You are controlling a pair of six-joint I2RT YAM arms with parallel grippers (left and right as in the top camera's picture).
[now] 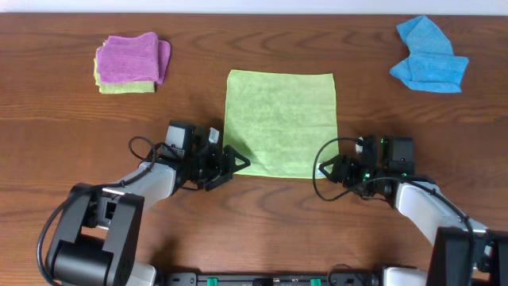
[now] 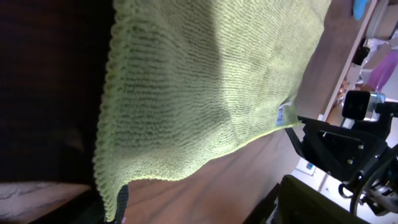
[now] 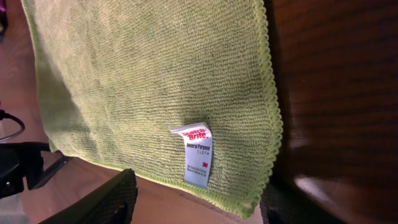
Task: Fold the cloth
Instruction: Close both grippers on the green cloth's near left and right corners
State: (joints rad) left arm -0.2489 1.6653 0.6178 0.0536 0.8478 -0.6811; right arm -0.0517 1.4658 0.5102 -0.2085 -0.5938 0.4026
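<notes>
The cloth (image 1: 278, 119) is a lime-green square lying flat in the middle of the wooden table. My left gripper (image 1: 236, 163) is at its near left corner, jaws open. In the left wrist view that corner (image 2: 111, 193) rests against one finger (image 2: 124, 202), and the gripper (image 2: 211, 208) holds nothing. My right gripper (image 1: 324, 168) is at the near right corner, also open. In the right wrist view the cloth (image 3: 149, 74) shows its white tag (image 3: 198, 155), and the corner sits between the spread fingers (image 3: 106, 199) of the gripper (image 3: 193, 208), next to the right one.
A purple cloth (image 1: 131, 57) lies folded on a yellow-green one (image 1: 127, 86) at the back left. A crumpled bright blue cloth (image 1: 429, 56) is at the back right. The right arm (image 2: 348, 146) shows across the table in the left wrist view.
</notes>
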